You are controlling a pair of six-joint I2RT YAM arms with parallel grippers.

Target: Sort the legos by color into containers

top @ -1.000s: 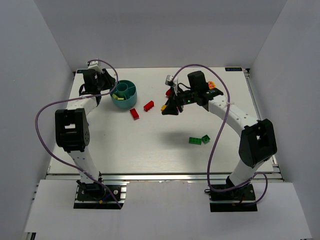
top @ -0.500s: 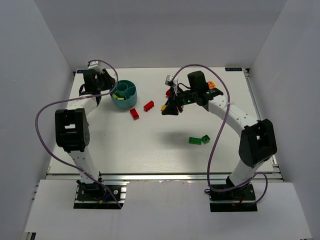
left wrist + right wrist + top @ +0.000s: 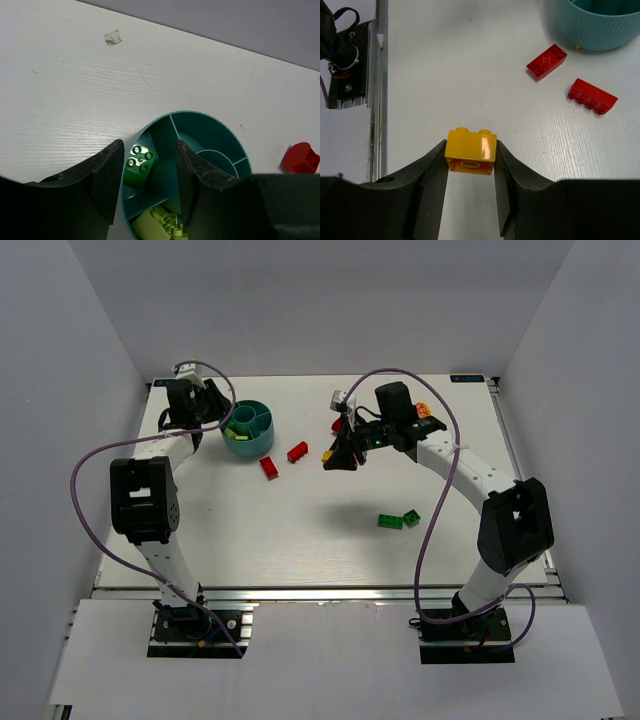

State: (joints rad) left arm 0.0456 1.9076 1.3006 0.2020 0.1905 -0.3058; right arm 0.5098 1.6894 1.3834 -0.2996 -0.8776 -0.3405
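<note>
Two red bricks (image 3: 546, 61) lie loose beside your teal cup (image 3: 210, 122), green pair (image 3: 398, 520) lower right of the top view | green brick (image 3: 140, 162) sits in a cup compartment, left gripper (image 3: 150, 152) spread over it | right gripper (image 3: 470, 149) pinches yellow brick (image 3: 471, 156), not yet delivered

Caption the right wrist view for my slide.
Right gripper grips a yellow brick over the table; two red bricks lie near the teal cup.

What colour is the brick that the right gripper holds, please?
The brick is yellow, best seen in the right wrist view.
</note>
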